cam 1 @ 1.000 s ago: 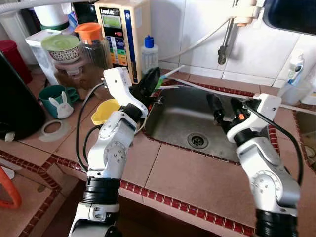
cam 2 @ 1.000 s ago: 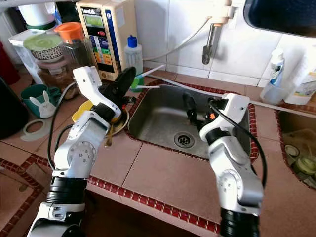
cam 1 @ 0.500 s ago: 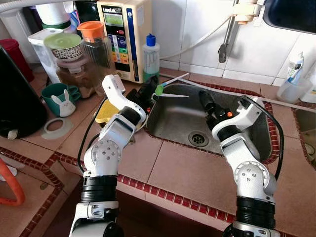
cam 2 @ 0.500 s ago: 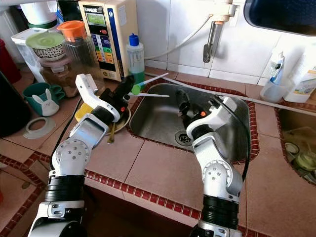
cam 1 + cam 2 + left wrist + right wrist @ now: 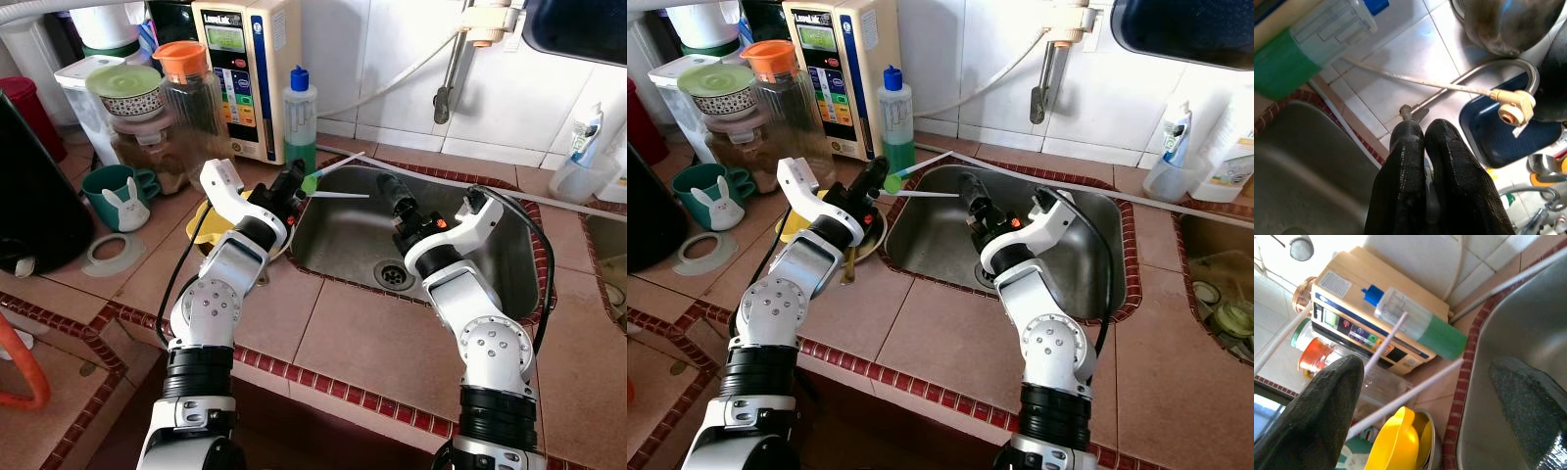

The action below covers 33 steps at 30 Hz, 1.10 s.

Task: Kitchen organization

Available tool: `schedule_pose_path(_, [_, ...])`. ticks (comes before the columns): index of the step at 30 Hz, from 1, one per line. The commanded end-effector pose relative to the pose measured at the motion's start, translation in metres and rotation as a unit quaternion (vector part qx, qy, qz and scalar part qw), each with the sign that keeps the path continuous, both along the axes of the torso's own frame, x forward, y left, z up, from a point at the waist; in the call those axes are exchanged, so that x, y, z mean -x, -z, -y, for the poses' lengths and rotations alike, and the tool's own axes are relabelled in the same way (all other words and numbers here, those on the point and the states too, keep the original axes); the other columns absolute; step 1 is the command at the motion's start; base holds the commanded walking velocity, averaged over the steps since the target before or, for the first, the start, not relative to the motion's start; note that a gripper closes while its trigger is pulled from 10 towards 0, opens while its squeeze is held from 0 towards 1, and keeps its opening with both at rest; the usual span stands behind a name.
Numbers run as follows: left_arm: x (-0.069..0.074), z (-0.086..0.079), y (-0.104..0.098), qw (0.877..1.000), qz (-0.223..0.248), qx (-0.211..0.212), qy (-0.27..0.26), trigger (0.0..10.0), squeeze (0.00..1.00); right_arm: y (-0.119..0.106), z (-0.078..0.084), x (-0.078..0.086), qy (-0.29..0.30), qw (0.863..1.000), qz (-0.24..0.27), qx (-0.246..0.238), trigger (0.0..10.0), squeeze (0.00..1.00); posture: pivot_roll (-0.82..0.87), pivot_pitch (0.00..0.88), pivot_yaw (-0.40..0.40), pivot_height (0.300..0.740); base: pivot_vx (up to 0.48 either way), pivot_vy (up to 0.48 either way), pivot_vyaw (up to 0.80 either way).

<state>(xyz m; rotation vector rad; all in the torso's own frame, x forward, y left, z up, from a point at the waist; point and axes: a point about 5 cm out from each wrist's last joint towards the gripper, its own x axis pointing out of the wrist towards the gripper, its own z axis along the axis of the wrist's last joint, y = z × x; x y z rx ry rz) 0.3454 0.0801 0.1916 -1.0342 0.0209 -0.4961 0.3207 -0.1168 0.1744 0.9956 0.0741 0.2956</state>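
Note:
My left gripper (image 5: 294, 183) hovers over the sink's left rim. It is shut on two thin white sticks (image 5: 343, 196) with a green end, which fan out to the right above the steel sink (image 5: 343, 240). In the left wrist view its black fingers (image 5: 1410, 161) press together on a thin pale piece. My right gripper (image 5: 392, 193) hangs over the basin just right of the stick tips, open. In the right wrist view the sticks (image 5: 1400, 396) run across the wide gap between its fingers without touching them.
A yellow bowl (image 5: 206, 217) lies in a metal dish left of the sink. Behind stand a green soap bottle (image 5: 301, 117), a water machine (image 5: 240, 69), an orange-lidded jar (image 5: 186, 83) and a bunny mug (image 5: 118, 196). The faucet (image 5: 451, 69) hangs above the basin.
My right gripper has moved left across the basin toward the stick tips. The left gripper has dropped slightly with the sticks still in it.

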Motion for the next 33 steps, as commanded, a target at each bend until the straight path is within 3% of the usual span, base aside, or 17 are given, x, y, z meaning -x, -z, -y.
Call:
schedule_pose_path(1, [0.001, 0.042, -0.022, 0.998, 0.011, 0.054, 0.039, 10.0, 0.00, -0.011, -0.032, -0.002, -0.043, 0.999, 0.012, -0.017, 10.0, 0.00, 0.07, 0.000, 0.027, 0.740, 0.000, 0.000, 0.00])
schedule_pose_path(5, [0.002, 0.045, -0.022, 0.998, 0.018, 0.047, 0.042, 10.0, 0.00, -0.005, -0.030, 0.000, -0.036, 0.999, 0.013, 0.034, 10.0, 0.00, 0.07, 0.000, 0.027, 0.740, 0.000, 0.000, 0.00])
schedule_pose_path(10, [0.002, 0.044, -0.016, 0.999, 0.024, 0.002, 0.043, 10.0, 0.00, -0.003, -0.020, 0.002, -0.023, 0.994, 0.034, 0.099, 10.0, 0.00, 0.07, 0.000, 0.029, 0.740, 0.000, 0.000, 0.00])
schedule_pose_path(18, [0.004, 0.056, -0.031, 0.996, 0.048, 0.017, 0.071, 10.0, 0.00, 0.002, -0.018, -0.002, -0.018, 0.999, 0.015, 0.043, 10.0, 0.00, 0.07, 0.000, 0.027, 0.740, 0.000, 0.000, 0.00])
schedule_pose_path(21, [0.005, 0.060, -0.033, 0.995, 0.058, 0.016, 0.074, 10.0, 0.00, -0.004, -0.016, -0.005, -0.009, 0.996, 0.039, 0.074, 10.0, 0.00, 0.08, 0.000, 0.028, 0.740, 0.000, 0.000, 0.00])
schedule_pose_path(28, [0.002, 0.059, -0.039, 0.995, 0.055, 0.041, 0.073, 10.0, 0.00, -0.006, -0.002, -0.007, 0.012, 1.000, 0.021, -0.012, 10.0, 0.00, 0.07, 0.000, 0.028, 0.740, 0.000, 0.000, 0.00])
schedule_pose_path(33, [0.002, 0.069, -0.044, 0.994, 0.063, 0.043, 0.084, 10.0, 0.00, -0.002, -0.002, -0.006, 0.011, 0.998, 0.031, 0.047, 10.0, 0.00, 0.07, 0.000, 0.030, 0.740, 0.000, 0.000, 0.00])
